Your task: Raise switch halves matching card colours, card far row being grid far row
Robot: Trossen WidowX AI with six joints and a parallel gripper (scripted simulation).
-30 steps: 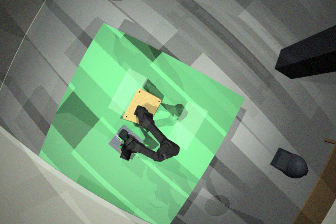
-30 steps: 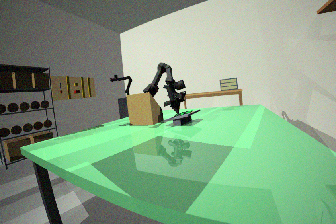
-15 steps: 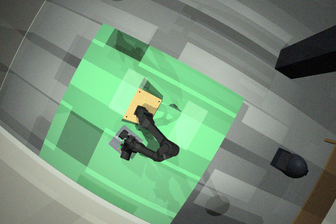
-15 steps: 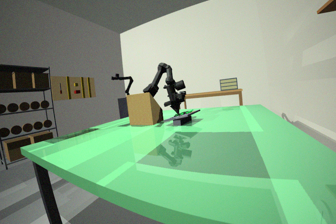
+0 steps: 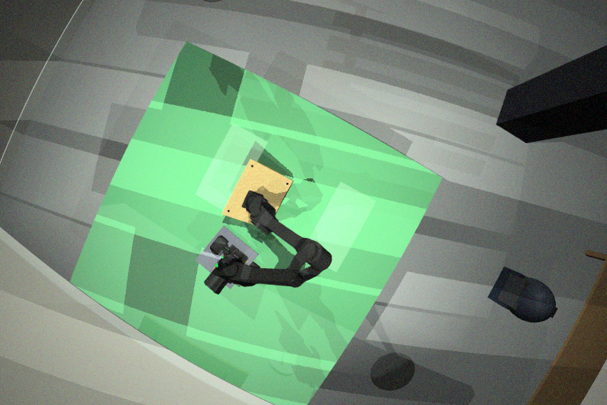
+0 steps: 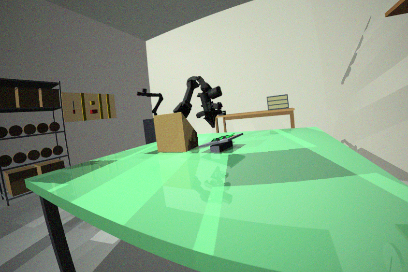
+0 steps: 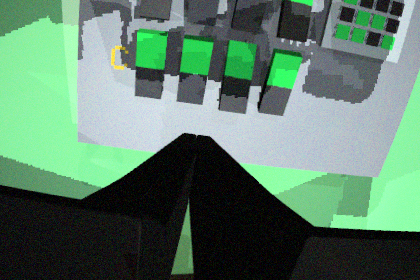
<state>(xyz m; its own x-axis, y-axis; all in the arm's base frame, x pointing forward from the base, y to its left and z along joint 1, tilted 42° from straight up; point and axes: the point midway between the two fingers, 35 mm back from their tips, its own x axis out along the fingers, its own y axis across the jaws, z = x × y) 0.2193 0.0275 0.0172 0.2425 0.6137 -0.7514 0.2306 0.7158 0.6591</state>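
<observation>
I am looking into a workshop or storeroom: a dark metal shelving rack (image 6: 31,136) stacked with brown cardboard boxes and rows of round brown discs, a yellow-striped wall panel (image 6: 88,107), a plain wooden side table (image 6: 255,115), and a glossy green work table (image 6: 263,203) under bare walls.
</observation>
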